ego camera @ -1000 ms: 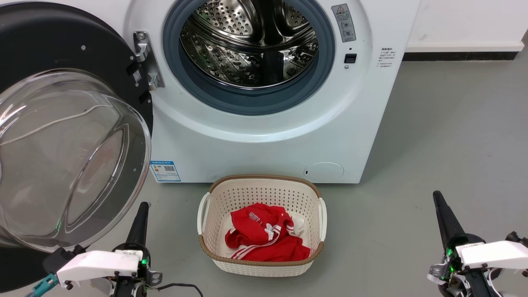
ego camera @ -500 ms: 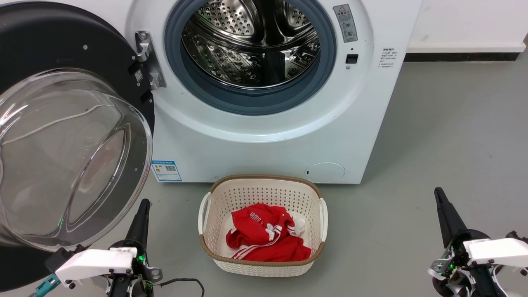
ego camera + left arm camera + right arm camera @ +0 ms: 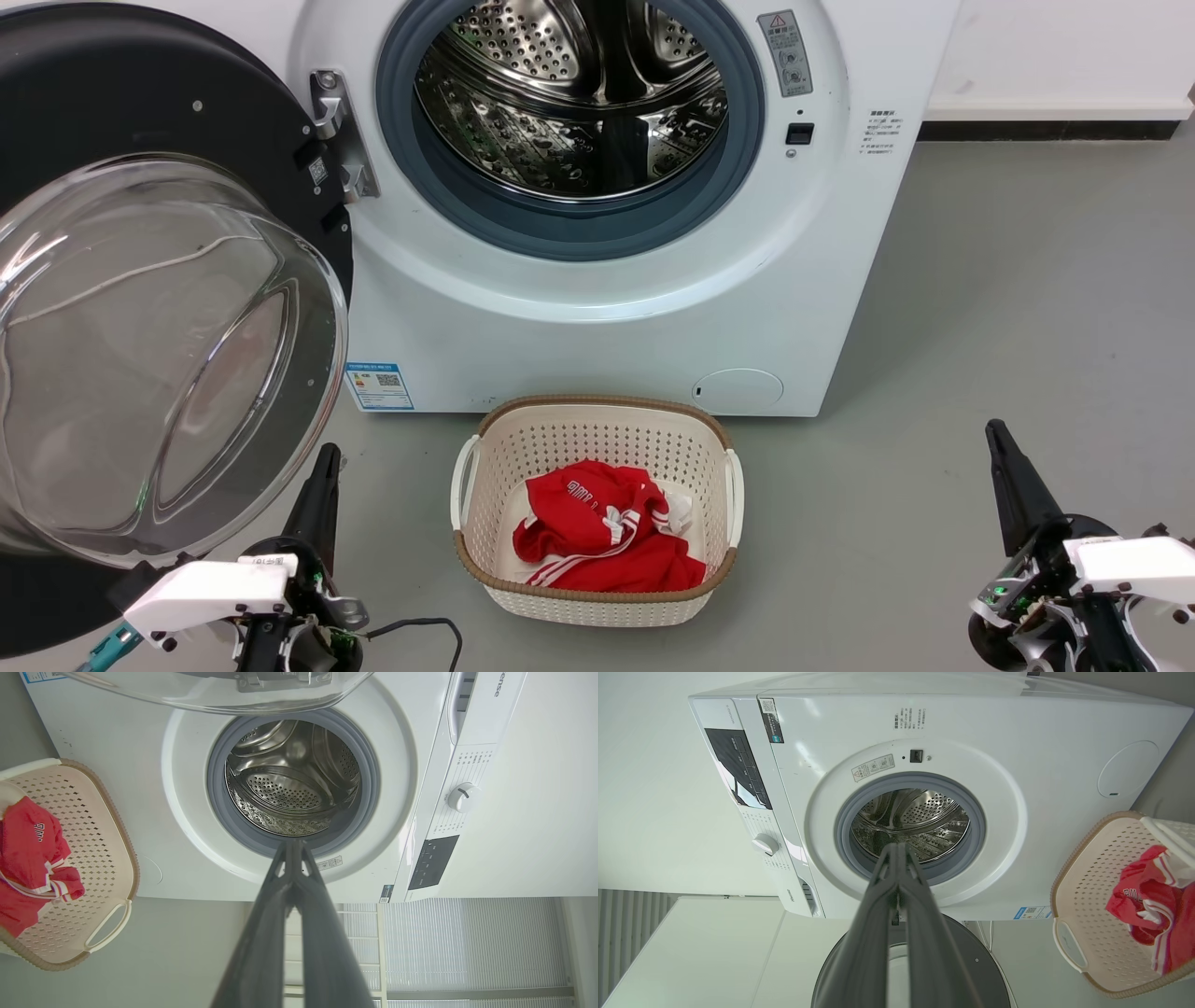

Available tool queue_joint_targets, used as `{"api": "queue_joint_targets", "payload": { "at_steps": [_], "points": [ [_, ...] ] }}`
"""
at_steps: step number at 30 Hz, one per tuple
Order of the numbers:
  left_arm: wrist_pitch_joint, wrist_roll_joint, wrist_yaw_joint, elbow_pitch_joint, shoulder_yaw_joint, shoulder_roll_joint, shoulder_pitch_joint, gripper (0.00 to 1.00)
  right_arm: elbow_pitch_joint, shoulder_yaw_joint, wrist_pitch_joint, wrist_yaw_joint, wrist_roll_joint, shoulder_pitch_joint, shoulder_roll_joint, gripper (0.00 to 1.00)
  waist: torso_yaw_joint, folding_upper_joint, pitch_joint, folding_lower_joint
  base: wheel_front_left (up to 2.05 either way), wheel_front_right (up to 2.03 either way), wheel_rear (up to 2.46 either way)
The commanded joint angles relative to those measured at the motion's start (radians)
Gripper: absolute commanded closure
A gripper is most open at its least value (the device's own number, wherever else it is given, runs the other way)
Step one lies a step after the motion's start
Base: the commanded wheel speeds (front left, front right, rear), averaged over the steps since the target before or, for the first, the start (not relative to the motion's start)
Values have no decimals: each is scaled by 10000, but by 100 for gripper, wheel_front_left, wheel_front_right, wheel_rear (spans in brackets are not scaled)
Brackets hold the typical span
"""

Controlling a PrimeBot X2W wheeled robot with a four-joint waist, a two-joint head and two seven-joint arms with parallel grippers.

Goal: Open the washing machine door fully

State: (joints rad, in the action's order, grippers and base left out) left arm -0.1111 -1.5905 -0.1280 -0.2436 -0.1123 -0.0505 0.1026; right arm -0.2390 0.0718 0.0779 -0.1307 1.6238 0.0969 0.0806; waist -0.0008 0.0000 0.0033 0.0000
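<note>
Glass bowl [image 3: 159, 355] bulges from the round glossy black washing machine door [image 3: 112, 103].

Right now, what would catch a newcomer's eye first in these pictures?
The washing machine door, a black disc with a bulging glass bowl, stands wide open at the head view's left. Beside it, the washing machine shows its steel drum. On the floor in front, a cream basket holds a red garment.

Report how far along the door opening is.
Done: the door stands swung wide to the left of the washing machine, the drum fully exposed. In hand: nothing; the left gripper and right gripper are shut, low, holding nothing. Left: at most a small further push, if the hinge allows.
</note>
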Motion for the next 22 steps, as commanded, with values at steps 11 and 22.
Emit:
{"api": "queue_joint_targets", "payload": {
  "at_steps": [11,22],
  "points": [
    [-66,-229,-51,-38,-40,6,111,100,-57,77,99,0,175,146,-59,100,8,0,-1,0,0,0,0],
    [-65,-230,-51,-37,-39,6,110,100,-60,122,130,0,126,152,-90,100,8,0,-1,0,0,0,0]
  ]
}}
